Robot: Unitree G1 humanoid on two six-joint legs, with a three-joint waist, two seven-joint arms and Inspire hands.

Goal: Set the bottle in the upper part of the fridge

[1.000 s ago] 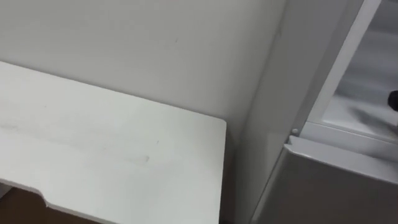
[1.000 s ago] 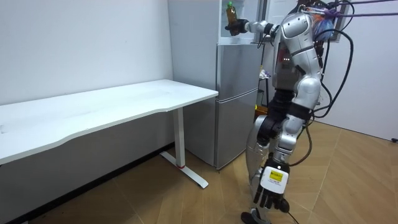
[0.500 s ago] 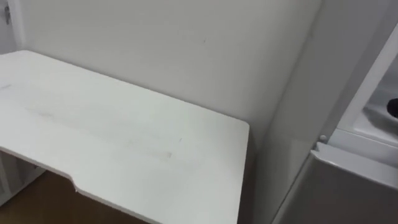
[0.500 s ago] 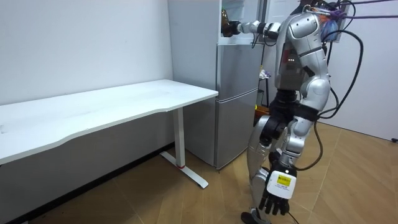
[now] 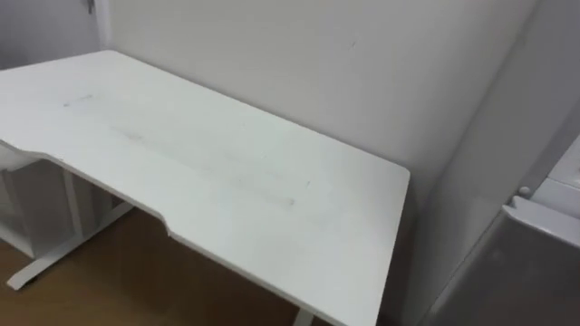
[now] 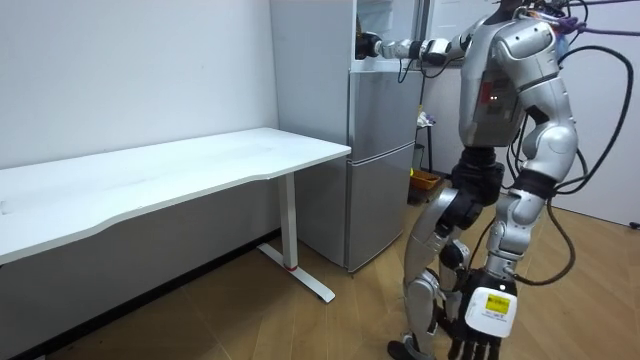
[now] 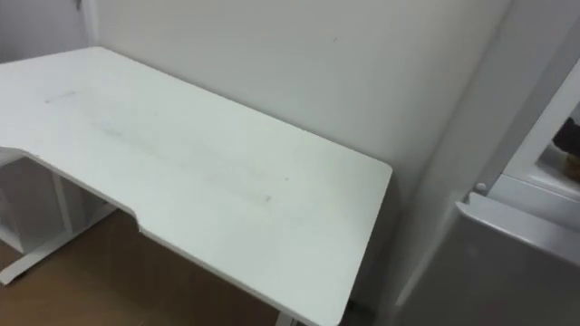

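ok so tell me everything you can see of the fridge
The fridge is a tall, grey, metal-looking cabinet with three compartments, one above the other. It stands upright, close beside the end of the white table. Its two lower doors are plain and shut. The upper compartment stands open and looks white inside. The robot's right hand reaches into that compartment near its front edge.

White desk (image 5: pixel 227 181) is noted against pale wall (image 5: pixel 299 63); wood floor (image 5: pixel 118 281) is seen beneath, at 7 o'clock.
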